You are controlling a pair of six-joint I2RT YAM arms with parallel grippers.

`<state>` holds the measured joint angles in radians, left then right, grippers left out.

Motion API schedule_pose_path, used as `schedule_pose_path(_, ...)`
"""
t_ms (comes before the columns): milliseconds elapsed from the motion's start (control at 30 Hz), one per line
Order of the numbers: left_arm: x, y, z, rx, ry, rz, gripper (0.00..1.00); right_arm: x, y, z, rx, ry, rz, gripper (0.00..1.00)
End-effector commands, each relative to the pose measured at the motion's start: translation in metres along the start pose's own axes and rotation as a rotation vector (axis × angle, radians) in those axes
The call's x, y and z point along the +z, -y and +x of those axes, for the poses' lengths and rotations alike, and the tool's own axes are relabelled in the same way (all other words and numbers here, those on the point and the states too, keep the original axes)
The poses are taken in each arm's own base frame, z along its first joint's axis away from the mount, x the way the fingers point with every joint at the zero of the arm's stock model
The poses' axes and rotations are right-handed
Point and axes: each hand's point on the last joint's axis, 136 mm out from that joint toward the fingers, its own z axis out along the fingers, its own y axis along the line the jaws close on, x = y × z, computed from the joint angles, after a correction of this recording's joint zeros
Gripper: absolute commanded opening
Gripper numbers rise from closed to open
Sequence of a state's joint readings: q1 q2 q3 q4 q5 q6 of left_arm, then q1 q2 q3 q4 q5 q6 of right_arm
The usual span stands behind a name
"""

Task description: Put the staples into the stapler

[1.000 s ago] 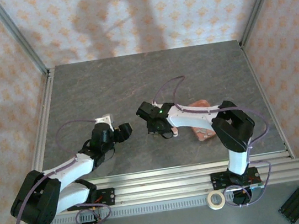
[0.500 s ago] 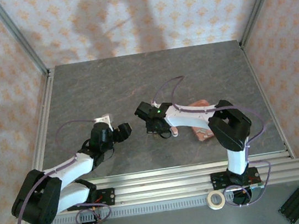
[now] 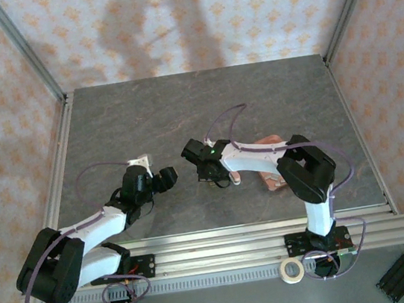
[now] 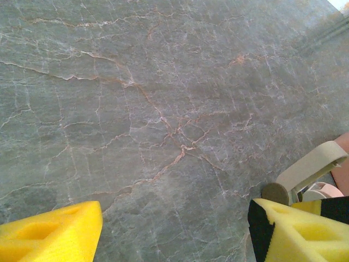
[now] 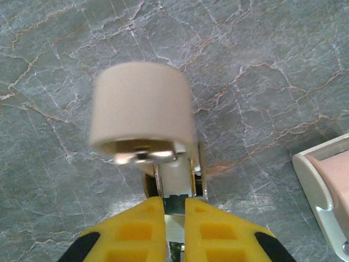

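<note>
The left gripper is seen spread wide, its yellow fingers parted over the grey veined table. Just beyond the right-hand finger, a beige part of the stapler is glimpsed.

Lab cell w/ alu rails

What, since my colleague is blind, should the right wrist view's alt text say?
Two yellow fingers pinch the small pale stapler by its silvery metal part, with the grey marbled table behind it. A pale-rimmed pink object lies at the right edge.
</note>
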<state>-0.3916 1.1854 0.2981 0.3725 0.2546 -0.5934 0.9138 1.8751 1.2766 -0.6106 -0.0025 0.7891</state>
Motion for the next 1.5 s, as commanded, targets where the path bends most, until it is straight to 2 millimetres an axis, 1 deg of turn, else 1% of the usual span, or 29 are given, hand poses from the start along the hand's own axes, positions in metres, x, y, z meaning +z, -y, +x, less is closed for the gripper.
schedule_pose_path(0,-0.001,-0.003,-0.004,0.024,0.020,-0.005,0.72,-0.008,0.002,-0.008,-0.014,0.043,0.028,0.12)
schedule_pose_path(100,-0.001,-0.002,-0.005,0.023,0.023,-0.004,0.72,-0.015,0.001,-0.012,-0.026,0.061,0.007,0.11)
schedule_pose_path(267,-0.001,-0.002,-0.006,0.022,0.023,0.000,0.72,-0.025,0.004,-0.014,-0.058,0.085,-0.009,0.12)
schedule_pose_path(567,-0.003,-0.003,-0.006,0.029,0.024,-0.008,0.72,-0.030,0.005,-0.013,-0.202,0.095,-0.023,0.11)
schedule_pose_path(800,-0.003,-0.001,-0.008,0.040,0.023,-0.010,0.72,-0.023,0.007,-0.007,-0.256,0.075,-0.030,0.11)
schedule_pose_path(1100,-0.005,0.001,-0.012,0.046,0.027,-0.008,0.72,-0.016,0.001,-0.005,-0.253,0.062,-0.058,0.11)
schedule_pose_path(1467,-0.005,0.001,-0.011,0.047,0.026,-0.012,0.72,-0.009,0.006,-0.002,-0.259,0.047,-0.025,0.11)
